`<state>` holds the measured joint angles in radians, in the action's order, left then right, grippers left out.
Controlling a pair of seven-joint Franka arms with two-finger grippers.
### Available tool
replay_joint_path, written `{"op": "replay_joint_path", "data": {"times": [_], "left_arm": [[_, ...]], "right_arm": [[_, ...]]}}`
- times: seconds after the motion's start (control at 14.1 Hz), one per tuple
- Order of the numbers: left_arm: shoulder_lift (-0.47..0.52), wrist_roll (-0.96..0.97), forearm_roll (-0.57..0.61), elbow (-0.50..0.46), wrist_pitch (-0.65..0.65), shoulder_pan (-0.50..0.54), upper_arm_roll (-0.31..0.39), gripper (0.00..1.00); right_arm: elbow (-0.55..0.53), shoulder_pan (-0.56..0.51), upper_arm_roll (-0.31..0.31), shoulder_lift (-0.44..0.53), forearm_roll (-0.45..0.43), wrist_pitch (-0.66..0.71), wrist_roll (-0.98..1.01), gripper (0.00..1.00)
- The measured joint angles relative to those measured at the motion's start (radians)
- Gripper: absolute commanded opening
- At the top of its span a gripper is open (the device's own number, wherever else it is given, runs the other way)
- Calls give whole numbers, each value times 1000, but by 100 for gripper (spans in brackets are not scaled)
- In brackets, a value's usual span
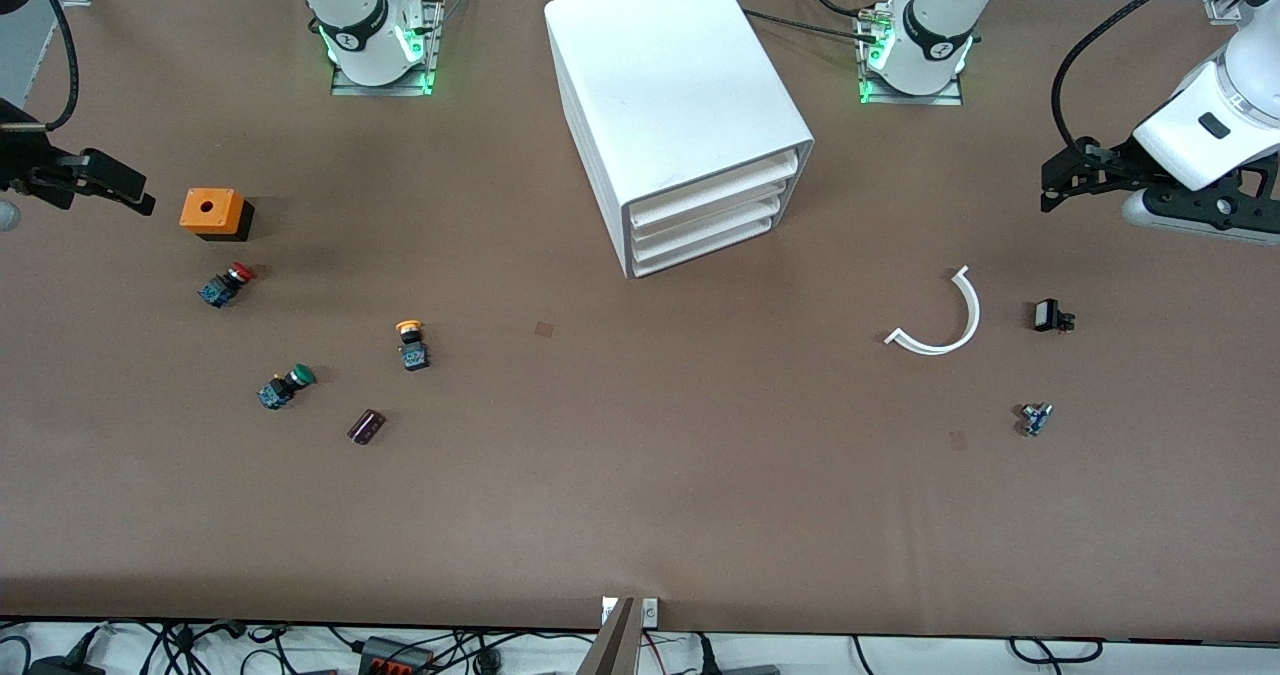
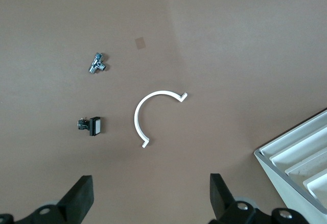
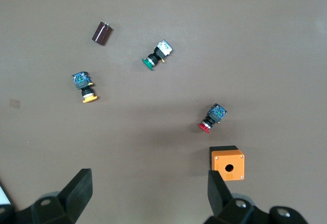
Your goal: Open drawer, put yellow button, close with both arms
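Brown matte table (image 1: 640, 495), my front view alone shows the whole cabinet (image 1: 670, 95), top drawer (image 1: 715, 187) closed, yellow button (image 1: 411, 343) toward the right arm's end, left gripper (image 2: 148, 203) and right gripper (image 3: 148, 201) spread, empty, hovering.

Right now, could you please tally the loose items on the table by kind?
Pushbuttons: 3, yellow button, red button, green button.
Orange box: 1.
Dark cylinder: 1.
White curved strip: 1.
Small black part: 1.
Small metal fitting: 1.
Total: 8.
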<state>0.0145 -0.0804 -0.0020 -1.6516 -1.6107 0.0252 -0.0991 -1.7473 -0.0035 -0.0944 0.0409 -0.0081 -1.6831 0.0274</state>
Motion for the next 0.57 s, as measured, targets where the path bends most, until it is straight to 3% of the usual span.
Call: {"op": "replay_joint_path", "data": {"times": [0.57], "left_arm": [[0,1,0,0,0,0,0,100]], "right_arm": [[-2,22,7,-30,2,0,1,100]]}}
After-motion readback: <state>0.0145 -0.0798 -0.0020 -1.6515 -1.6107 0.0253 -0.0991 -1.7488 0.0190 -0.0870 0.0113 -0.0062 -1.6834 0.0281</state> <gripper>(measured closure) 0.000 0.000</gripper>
